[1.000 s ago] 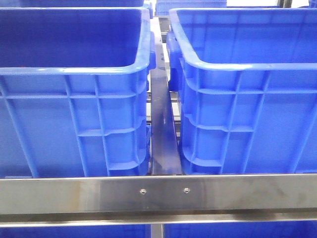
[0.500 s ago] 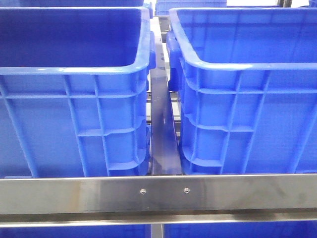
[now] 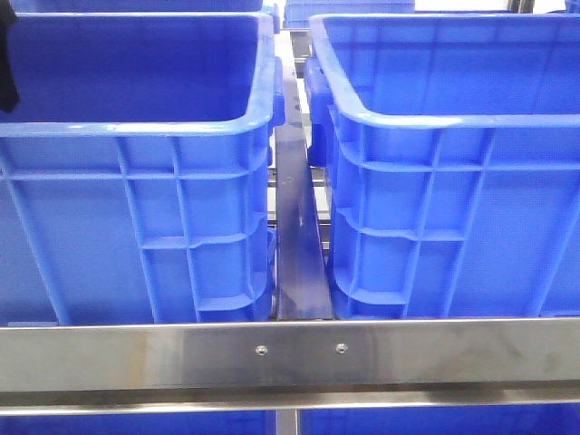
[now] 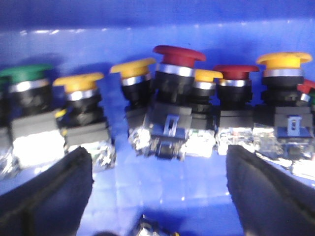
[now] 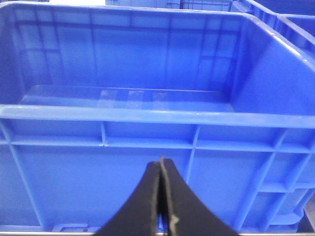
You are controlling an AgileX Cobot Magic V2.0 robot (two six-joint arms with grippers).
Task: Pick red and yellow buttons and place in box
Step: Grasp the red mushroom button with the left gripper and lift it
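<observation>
In the left wrist view my left gripper (image 4: pixel 158 162) is open and empty, low inside a blue crate, its two black fingers (image 4: pixel 47 194) on either side of a bare patch of floor. A row of push buttons stands just beyond it: a dark red one (image 4: pixel 178 55) straight ahead, another red one (image 4: pixel 235 72), yellow ones (image 4: pixel 134 68) (image 4: pixel 283 60) and a green one (image 4: pixel 25 73). My right gripper (image 5: pixel 161 167) is shut and empty, outside the near wall of a blue box (image 5: pixel 147 115) whose inside shows nothing. In the front view only a dark edge of the left arm (image 3: pixel 7 63) shows.
Two large blue crates stand side by side in the front view, left (image 3: pixel 136 127) and right (image 3: pixel 435 118), with a dark metal bar (image 3: pixel 297 236) between them and a steel rail (image 3: pixel 290 355) across the front. More blue crates sit behind.
A dark piece of the left arm has come into the front view at its upper left edge. The crates have not moved.
</observation>
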